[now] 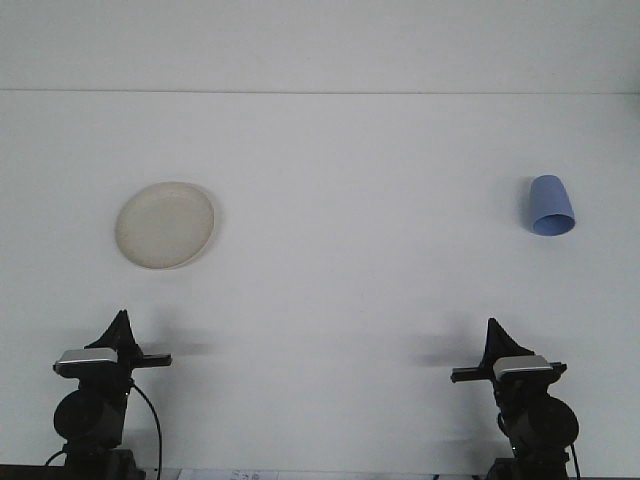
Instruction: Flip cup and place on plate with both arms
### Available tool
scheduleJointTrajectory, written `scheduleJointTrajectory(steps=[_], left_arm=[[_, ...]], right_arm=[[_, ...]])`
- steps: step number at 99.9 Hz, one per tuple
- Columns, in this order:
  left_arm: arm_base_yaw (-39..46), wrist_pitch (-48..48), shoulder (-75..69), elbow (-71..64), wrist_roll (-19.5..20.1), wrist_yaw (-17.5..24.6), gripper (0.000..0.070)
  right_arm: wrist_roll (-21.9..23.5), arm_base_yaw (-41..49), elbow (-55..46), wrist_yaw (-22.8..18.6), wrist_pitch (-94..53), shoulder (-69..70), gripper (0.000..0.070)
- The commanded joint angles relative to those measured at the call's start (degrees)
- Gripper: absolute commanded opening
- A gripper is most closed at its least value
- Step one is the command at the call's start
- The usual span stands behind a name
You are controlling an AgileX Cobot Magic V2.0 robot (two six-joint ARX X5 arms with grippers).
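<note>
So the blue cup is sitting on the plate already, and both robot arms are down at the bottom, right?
Not quite. The blue cup isn't on the plate; it sits on the table far off to the right, while the plate is on the left with nothing on it. The front view shows this. Both arms are indeed down at the bottom.

Both arms are running off the bottom edge, so only their upper ends are showing. The left gripper (121,322) and right gripper (493,330) are appearing as dark pointed shapes, too small to read. The cup (551,206) is showing its opening from here.
</note>
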Motion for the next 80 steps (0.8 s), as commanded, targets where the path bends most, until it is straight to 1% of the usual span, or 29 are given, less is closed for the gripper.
scheduleJointTrajectory(steps=[1,8,11,15,20,30,35,38,43,45,47,49,51,57,59,60,66,80], left_arm=[[0.1,0.8,-0.1,-1.1,0.7,0.0,0.0015],[0.1,0.8,-0.1,-1.1,0.7,0.0,0.0015],[0.1,0.8,-0.1,-1.1,0.7,0.0,0.0015],[0.1,0.8,-0.1,-1.1,0.7,0.0,0.0015],[0.1,0.8,-0.1,-1.1,0.7,0.0,0.0015],[0.1,0.8,-0.1,-1.1,0.7,0.0,0.0015],[0.1,0.7,-0.1,-1.1,0.7,0.0,0.0015],[0.1,0.8,-0.1,-1.1,0.7,0.0,0.0015],[0.1,0.8,-0.1,-1.1,0.7,0.0,0.0015],[0.1,0.8,-0.1,-1.1,0.7,0.0,0.0015],[0.1,0.7,-0.1,-1.1,0.7,0.0,0.0015],[0.1,0.8,-0.1,-1.1,0.7,0.0,0.0015],[0.1,0.8,-0.1,-1.1,0.7,0.0,0.0015],[0.1,0.7,-0.1,-1.1,0.7,0.0,0.0015],[0.1,0.8,-0.1,-1.1,0.7,0.0,0.0015],[0.1,0.8,-0.1,-1.1,0.7,0.0,0.0015],[0.1,0.8,-0.1,-1.1,0.7,0.0,0.0015],[0.1,0.8,-0.1,-1.1,0.7,0.0,0.0015]], right_arm=[[5.7,0.1,-0.1,-0.5,0.5,-0.3,0.0003],[11.3,0.1,-0.1,-1.7,0.5,-0.3,0.0003],[12.9,0.1,-0.1,-2.1,0.5,-0.3,0.0004],[13.8,0.1,-0.1,-2.7,0.8,-0.3,0.0003],[15.1,0.1,0.0,-2.7,1.8,-0.3,0.0003],[22.5,0.1,3.0,-2.2,2.6,-0.2,0.0002],[23.4,0.1,6.1,-0.7,1.9,0.1,0.0003],[22.8,0.1,8.2,0.5,1.7,0.8,0.0003],[20.2,0.1,12.2,1.7,1.0,2.6,0.0006],[18.9,0.1,13.9,2.2,0.4,3.4,0.0017],[17.6,0.0,15.7,2.7,-0.3,4.4,0.0046],[16.3,0.1,17.6,3.4,-1.0,5.7,0.0102],[14.9,0.1,19.5,4.1,-1.9,7.1,0.0179],[10.9,0.1,25.1,6.0,-4.7,11.5,0.0458],[9.9,0.1,26.8,6.6,-5.6,13.1,0.0517],[9.3,0.0,27.7,6.8,-6.1,13.9,0.0535],[6.3,0.0,32.7,8.6,-9.0,19.0,0.0541],[-0.3,-0.1,40.9,15.6,-12.7,29.7,0.0541]])
